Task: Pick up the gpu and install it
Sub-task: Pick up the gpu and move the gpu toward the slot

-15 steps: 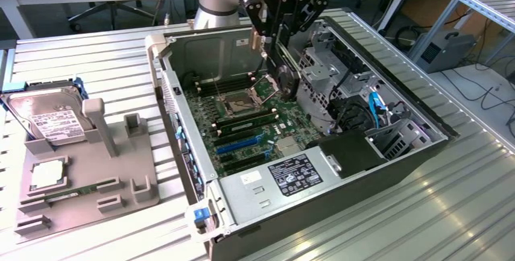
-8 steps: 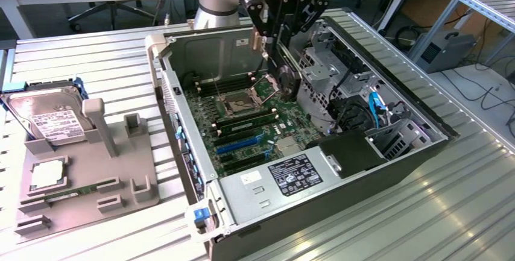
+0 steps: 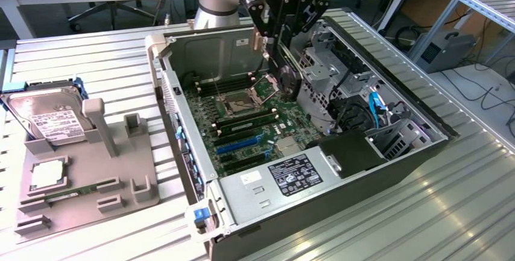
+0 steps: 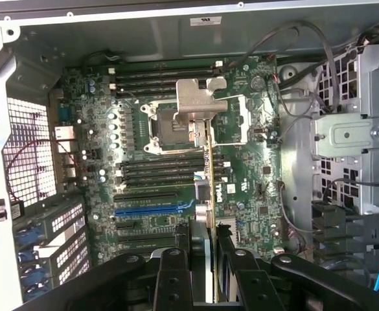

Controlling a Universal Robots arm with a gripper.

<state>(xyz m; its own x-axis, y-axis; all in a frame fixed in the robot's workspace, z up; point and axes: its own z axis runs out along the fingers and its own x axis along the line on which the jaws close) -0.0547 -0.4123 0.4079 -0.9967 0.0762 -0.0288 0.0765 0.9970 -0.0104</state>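
My gripper hangs over the open computer case, shut on the gpu, a thin dark card held on edge above the motherboard. In the wrist view the gpu runs edge-on from between my black fingers out over the processor socket. Its silvery end bracket is at the far end. The card floats above the board, clear of the slots, and a blue expansion slot lies beside its line.
A grey parts holder on the exterior view's left carries a silver hard drive and a processor chip. Inside the case are a metal drive cage, cables and the power supply. The table is ribbed aluminium.
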